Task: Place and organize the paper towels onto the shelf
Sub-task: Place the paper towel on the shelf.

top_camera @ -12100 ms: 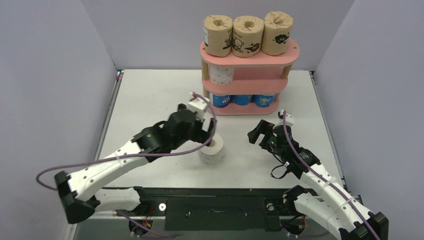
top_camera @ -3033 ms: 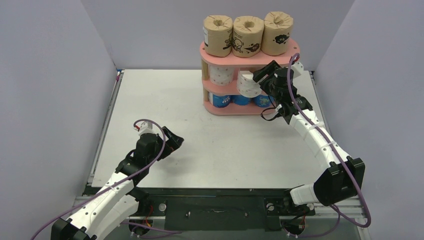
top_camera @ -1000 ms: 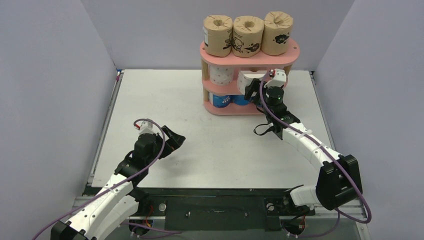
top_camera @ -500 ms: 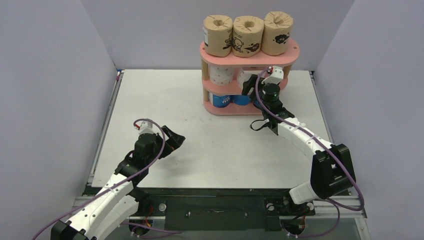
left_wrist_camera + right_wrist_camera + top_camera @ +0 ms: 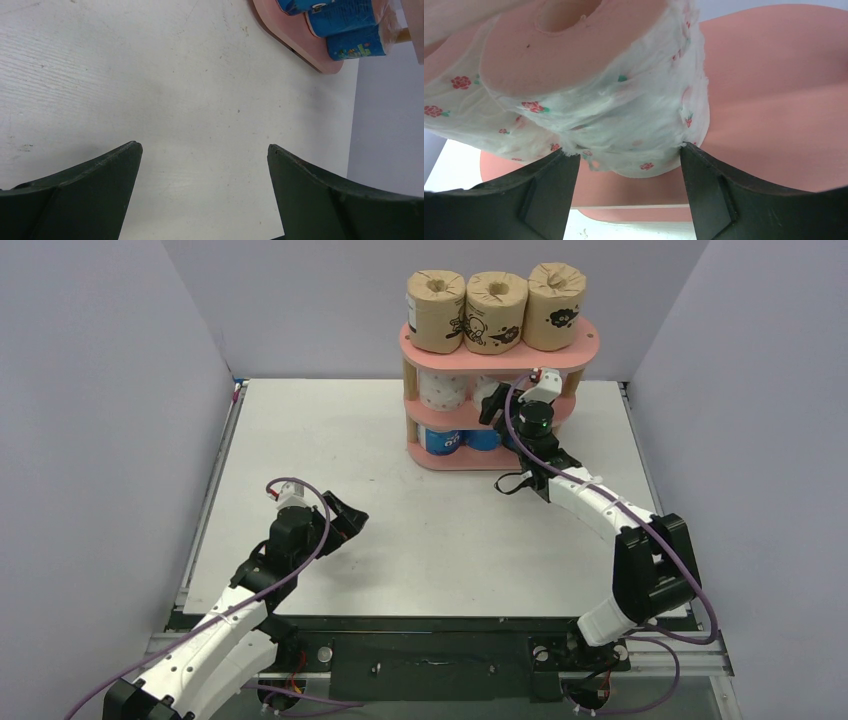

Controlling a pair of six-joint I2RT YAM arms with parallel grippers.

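From above, my right gripper point(image 5: 495, 408) reaches into the middle tier of the shelf point(image 5: 590, 345), closed around a white roll point(image 5: 490, 390). That roll sits just beside the other white roll point(image 5: 443, 390) at the left end of the same tier. I cannot tell whether it rests on the board. Three brown rolls point(image 5: 497, 308) stand in a row on the top board. Blue rolls point(image 5: 445, 439) lie on the bottom board, the right end of the row hidden behind my arm. My left gripper point(image 5: 345, 523) hangs low over the table point(image 5: 300, 430), well apart from the shelf, fingers spread and holding nothing.

Through my left wrist, the left gripper point(image 5: 205, 147) shows both dark fingers point(image 5: 90, 180) wide apart, with only bare table point(image 5: 150, 75) between them. The shelf's base point(image 5: 320, 57) and blue rolls point(image 5: 350, 45) sit at the top right.

Through my right wrist, the right gripper point(image 5: 626, 150) has its fingers point(image 5: 549, 195) pressed on either side of the white roll point(image 5: 624, 95). Its wrapper has small red flowers and its hollow end faces the camera. The other white roll point(image 5: 449, 95) touches it on the left. Pink board point(image 5: 774, 75) fills the right side.
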